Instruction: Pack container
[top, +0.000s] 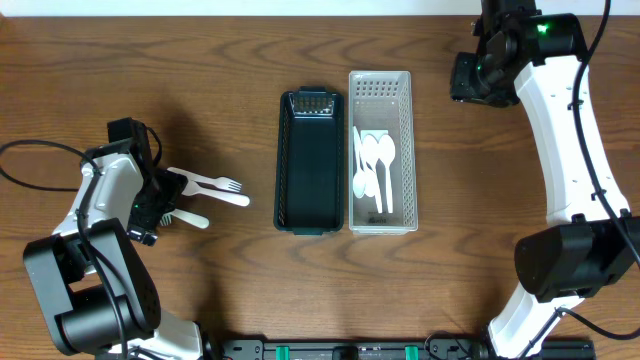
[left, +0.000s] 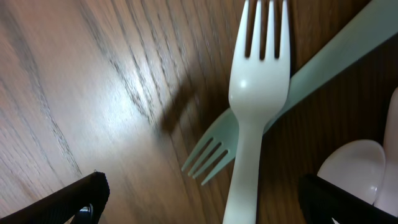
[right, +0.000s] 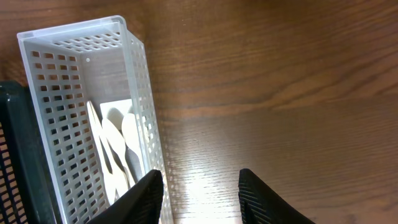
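Standing side by side at the middle of the table (top: 120, 60), two long containers run lengthwise away from the robot. A white perforated basket (top: 381, 88) is on the right, and a dark basket (top: 308, 160) sits right against its left wall. The white perforated basket holds a small bunch of white plastic spoons (top: 376, 165), two with their bowls toward the far end and one with its bowl toward the near end. The right wrist view looks down into its far end (right: 56, 124) and shows the spoons (right: 118, 149) lying flat on its floor, with a strip of the dark basket (right: 12, 155) at the left edge.

Well to the left of both baskets, loose forks (top: 215, 187) lie on the wood. From the left wrist they are crossed: a white fork (left: 252, 118) lies over a paler fork (left: 214, 146), whose tines point the other way. The bowl of a single spoon (left: 351, 165) shows at the right edge of that view.

The left gripper (top: 165, 200) hangs low over the white fork's handle and the paler fork's tines. Its jaws are spread as wide as they go (left: 202, 205), one fingertip at each lower corner of the wrist view, both forks between them, and nothing is grasped.

The right gripper (top: 475, 80) is off the far right corner of the white perforated basket. Its jaws (right: 199, 202) stand partly apart with only bare wood between them, one finger just beside the basket's long wall.
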